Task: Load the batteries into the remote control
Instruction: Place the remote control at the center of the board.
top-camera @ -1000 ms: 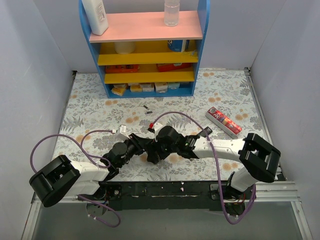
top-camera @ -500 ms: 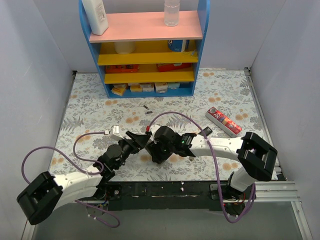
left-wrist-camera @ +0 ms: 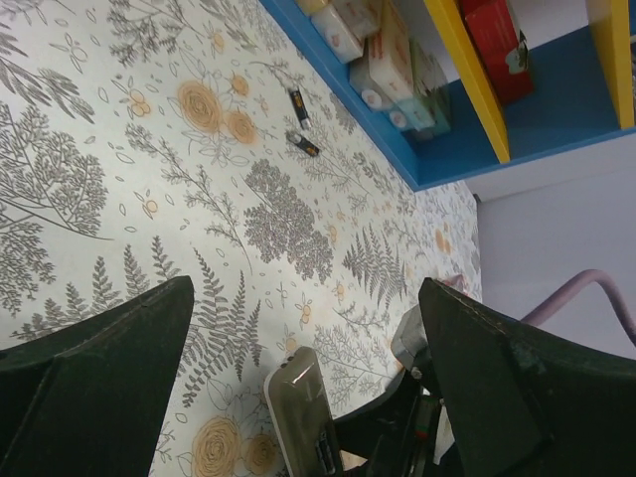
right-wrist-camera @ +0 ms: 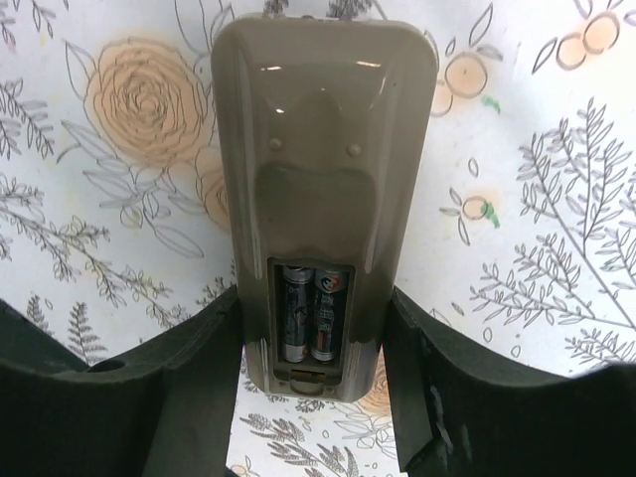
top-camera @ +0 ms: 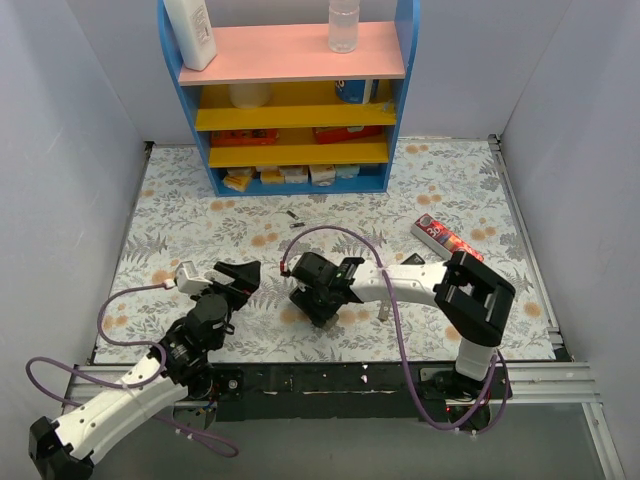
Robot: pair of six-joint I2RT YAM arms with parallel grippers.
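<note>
Grey-beige remote (right-wrist-camera: 323,199) (batteries (right-wrist-camera: 313,313) inside) gripped by right jaws, left jaws open, shelf (top-camera: 280,52) beyond

Grey-beige remote control (right-wrist-camera: 323,149) w/ dark batteries (right-wrist-camera: 313,313), white floral table (right-wrist-camera: 517,199).

I get the top external view from above and behind the rig, covering table (top-camera: 450,190) and shelf (top-camera: 290,55). Left wrist skims low toward the shelf; right wrist looks down, close, on the remote control (right-wrist-camera: 318,149), which the 2 wrist views share.
</note>
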